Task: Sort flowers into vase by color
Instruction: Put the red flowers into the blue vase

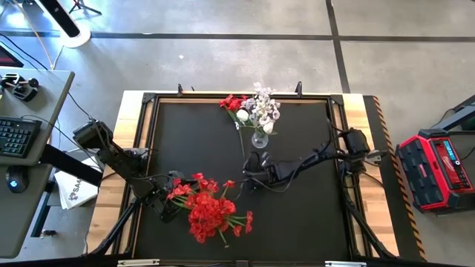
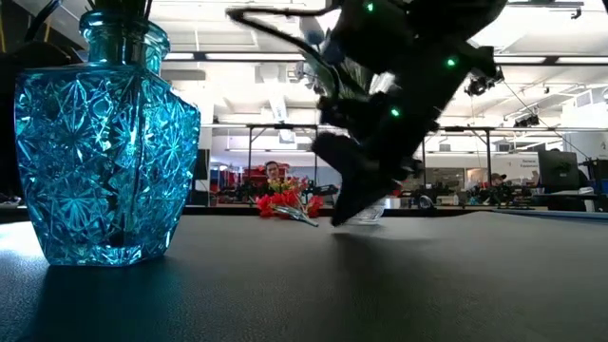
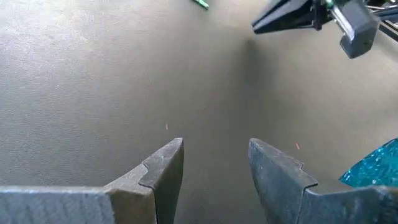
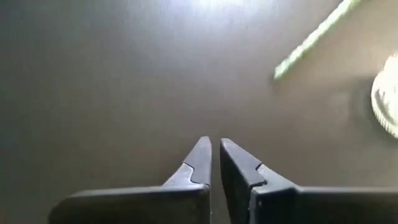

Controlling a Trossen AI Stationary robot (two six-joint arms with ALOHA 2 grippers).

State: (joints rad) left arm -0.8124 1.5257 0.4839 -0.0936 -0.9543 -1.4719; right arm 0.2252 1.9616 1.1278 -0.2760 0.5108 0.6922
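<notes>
1. High view: red flowers (image 1: 211,211) hide the blue vase; my left tool (image 1: 169,208), tips apart, sits beside them on the surface (image 1: 297,215).
2. Right tool (image 1: 251,165), nearly closed, empty, near the clear vase (image 1: 260,139) of pale flowers (image 1: 261,107).

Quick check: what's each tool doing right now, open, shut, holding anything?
Left tool: open, empty, low over the mat beside the blue vase.
Right tool: nearly shut, holding nothing, near a green stem.
</notes>
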